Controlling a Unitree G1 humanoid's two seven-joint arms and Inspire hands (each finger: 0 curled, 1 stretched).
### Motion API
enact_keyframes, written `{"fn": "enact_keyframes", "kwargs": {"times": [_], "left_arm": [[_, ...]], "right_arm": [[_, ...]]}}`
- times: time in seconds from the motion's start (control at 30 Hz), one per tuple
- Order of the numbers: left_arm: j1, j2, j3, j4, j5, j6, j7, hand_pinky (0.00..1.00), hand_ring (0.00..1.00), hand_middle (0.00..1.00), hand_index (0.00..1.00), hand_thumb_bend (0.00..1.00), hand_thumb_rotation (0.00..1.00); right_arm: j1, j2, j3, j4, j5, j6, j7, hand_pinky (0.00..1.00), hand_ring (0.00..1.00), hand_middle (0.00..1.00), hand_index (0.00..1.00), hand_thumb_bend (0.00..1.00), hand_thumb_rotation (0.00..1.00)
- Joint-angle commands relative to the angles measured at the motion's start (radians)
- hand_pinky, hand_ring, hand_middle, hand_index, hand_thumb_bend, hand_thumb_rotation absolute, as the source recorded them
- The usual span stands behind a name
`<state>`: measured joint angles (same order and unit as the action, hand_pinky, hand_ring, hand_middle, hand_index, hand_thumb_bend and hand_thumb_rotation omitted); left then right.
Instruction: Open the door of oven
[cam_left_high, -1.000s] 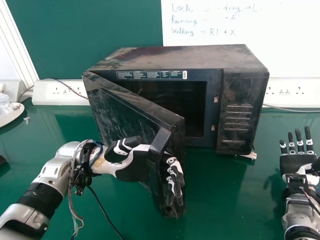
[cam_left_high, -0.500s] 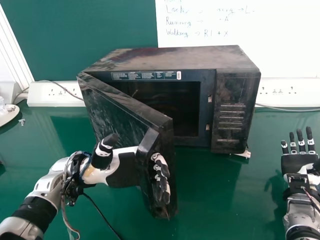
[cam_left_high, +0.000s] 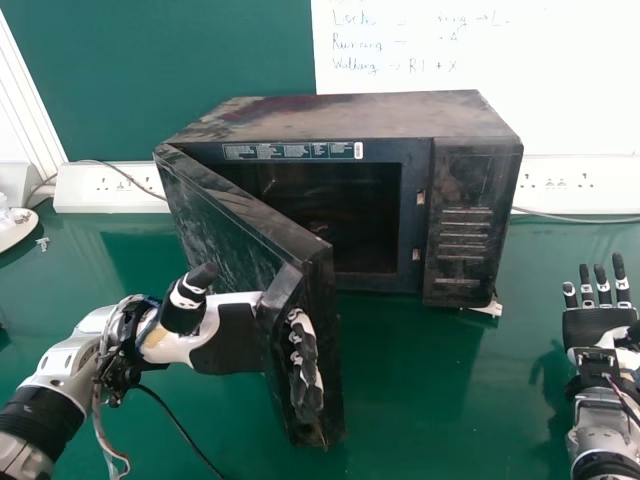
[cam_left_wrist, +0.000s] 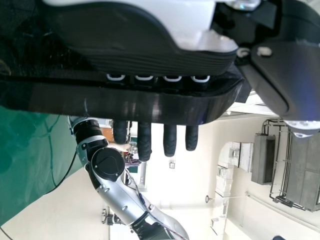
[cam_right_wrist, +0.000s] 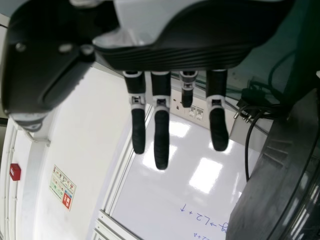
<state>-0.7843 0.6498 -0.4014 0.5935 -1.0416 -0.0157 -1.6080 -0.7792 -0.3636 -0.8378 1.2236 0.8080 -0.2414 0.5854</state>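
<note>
- At the far left, a white socket strip (cam_left_high: 95, 190) runs along the back of the green table (cam_left_high: 420, 390), with a thin cable crossing it.
- The left hand (cam_left_high: 228, 338) is at the door's free edge, its palm up against the handle (cam_left_high: 277, 312). It's open: the fingers (cam_left_high: 305, 370) are extended past the handle to its other side, and the thumb (cam_left_high: 187, 300) stands up, clear of it.
- The oven door (cam_left_high: 215, 220) is swung well out toward the robot, hinged on the left.
- The black oven (cam_left_high: 350, 115) sits in the middle of the table, toward the back, its dark cavity (cam_left_high: 365, 215) exposed and its control panel (cam_left_high: 468, 220) on the right.
- Behind it, a whiteboard (cam_left_high: 420, 65) carries some handwriting.
- Over at the right edge, the right hand (cam_left_high: 597, 325) is open and holding nothing, fingers straight, well apart from the oven.
</note>
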Motion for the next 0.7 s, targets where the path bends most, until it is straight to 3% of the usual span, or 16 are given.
{"fn": "enact_keyframes", "kwargs": {"times": [0.0, 0.13, 0.2, 0.27, 0.33, 0.43, 0.47, 0.53, 0.57, 0.63, 0.67], "left_arm": [[-0.024, 0.039, 0.016, -0.034, -0.043, -0.018, -0.006, 0.14, 0.24, 0.34, 0.57, 0.89, 0.8], [-0.042, 0.081, -0.053, -0.087, -0.068, 0.022, -0.006, 0.13, 0.23, 0.34, 0.57, 0.89, 0.71], [-0.044, 0.112, -0.087, -0.114, -0.064, 0.049, -0.006, 0.17, 0.27, 0.36, 0.56, 0.97, 0.81], [-0.036, 0.121, -0.078, -0.124, -0.063, 0.01, -0.006, 0.23, 0.33, 0.42, 0.58, 1.0, 0.88], [-0.013, 0.102, -0.024, -0.128, -0.084, -0.047, -0.006, 0.22, 0.32, 0.42, 0.58, 1.0, 0.89], [0.018, 0.091, 0.053, -0.147, -0.111, -0.049, -0.006, 0.21, 0.29, 0.4, 0.52, 0.99, 0.74], [0.022, 0.099, 0.062, -0.157, -0.108, -0.045, -0.006, 0.21, 0.28, 0.39, 0.51, 0.99, 0.65], [0.041, 0.101, 0.089, -0.169, -0.128, 0.013, -0.006, 0.19, 0.26, 0.37, 0.47, 0.97, 0.55], [0.043, 0.107, 0.093, -0.176, -0.133, 0.017, -0.006, 0.18, 0.24, 0.37, 0.48, 0.98, 0.57], [0.037, 0.127, 0.091, -0.181, -0.128, -0.001, -0.006, 0.18, 0.24, 0.36, 0.55, 0.99, 0.73], [0.034, 0.137, 0.09, -0.181, -0.125, -0.009, -0.006, 0.18, 0.24, 0.35, 0.57, 1.0, 0.75]], "right_arm": [[-0.009, -0.006, -0.003, -0.008, -0.001, 0.009, 0.005, 0.54, 0.59, 0.71, 0.75, 1.0, 0.89], [-0.008, -0.006, -0.003, -0.009, -0.001, 0.01, 0.01, 0.54, 0.58, 0.71, 0.76, 1.0, 0.89], [-0.009, -0.006, -0.004, -0.009, -0.001, 0.011, 0.011, 0.56, 0.59, 0.72, 0.75, 1.0, 0.89], [-0.008, -0.006, -0.002, -0.008, -0.003, 0.009, 0.014, 0.56, 0.59, 0.72, 0.76, 1.0, 0.89], [-0.008, -0.006, -0.001, -0.008, -0.005, 0.005, 0.011, 0.56, 0.59, 0.72, 0.76, 1.0, 0.89], [-0.006, -0.008, -0.002, -0.009, -0.004, 0.007, 0.015, 0.57, 0.59, 0.72, 0.77, 1.0, 0.89], [-0.006, -0.011, -0.004, -0.008, -0.001, 0.012, 0.019, 0.57, 0.6, 0.72, 0.77, 1.0, 0.89], [-0.007, -0.014, -0.007, -0.005, 0.001, 0.018, 0.021, 0.56, 0.6, 0.71, 0.76, 1.0, 0.88], [-0.007, -0.016, -0.008, -0.003, 0.001, 0.019, 0.022, 0.55, 0.59, 0.71, 0.77, 1.0, 0.88], [-0.006, -0.017, -0.007, -0.004, -0.002, 0.015, 0.022, 0.54, 0.59, 0.71, 0.77, 1.0, 0.87], [-0.005, -0.018, -0.006, -0.003, -0.003, 0.013, 0.022, 0.54, 0.59, 0.71, 0.77, 1.0, 0.88]]}}
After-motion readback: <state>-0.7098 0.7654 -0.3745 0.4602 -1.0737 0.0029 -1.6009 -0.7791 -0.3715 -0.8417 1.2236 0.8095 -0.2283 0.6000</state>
